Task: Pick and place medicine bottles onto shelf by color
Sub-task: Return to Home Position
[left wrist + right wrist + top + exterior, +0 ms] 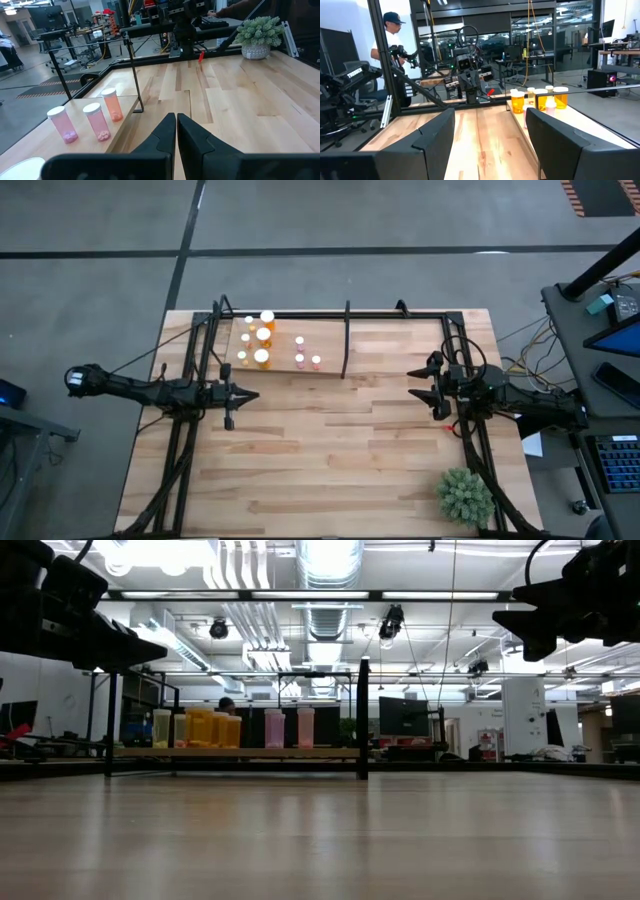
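Left gripper (248,394) hovering over bare worktop (330,450), jaws pressed together on nothing: likely parked, sorting apparently done. On the shelf (325,340), orange bottles (258,340) bunched at the left end, pink bottles (306,358) beside them nearer the post (346,340), grouped by colour; exact count hard to tell. Right gripper (418,383) well clear, jaws spread, empty. Plant (465,495) off in the corner, out of the way.
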